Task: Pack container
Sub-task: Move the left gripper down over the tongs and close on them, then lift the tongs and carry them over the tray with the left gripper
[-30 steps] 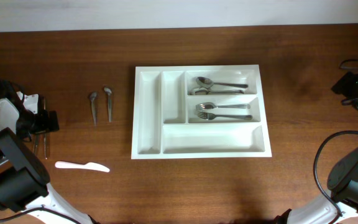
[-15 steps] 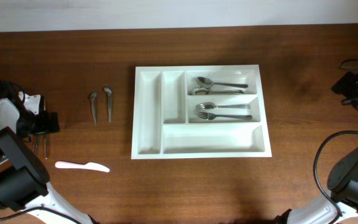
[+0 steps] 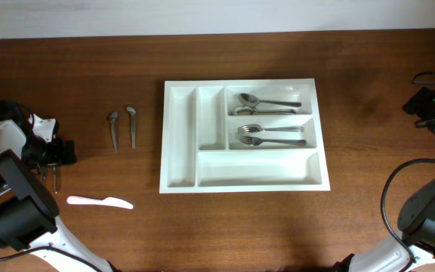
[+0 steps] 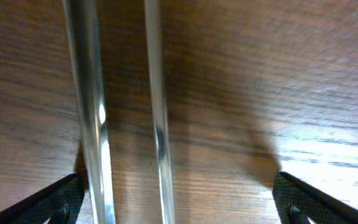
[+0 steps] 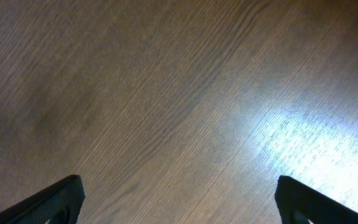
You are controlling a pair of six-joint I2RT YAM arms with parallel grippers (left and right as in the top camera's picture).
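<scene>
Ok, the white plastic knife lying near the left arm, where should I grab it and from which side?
Take the white plastic knife near mid-length, coming straight down from above. It lies flat on the table, long axis left to right, so close the jaws across its narrow width. It looks thin, so go low.
</scene>
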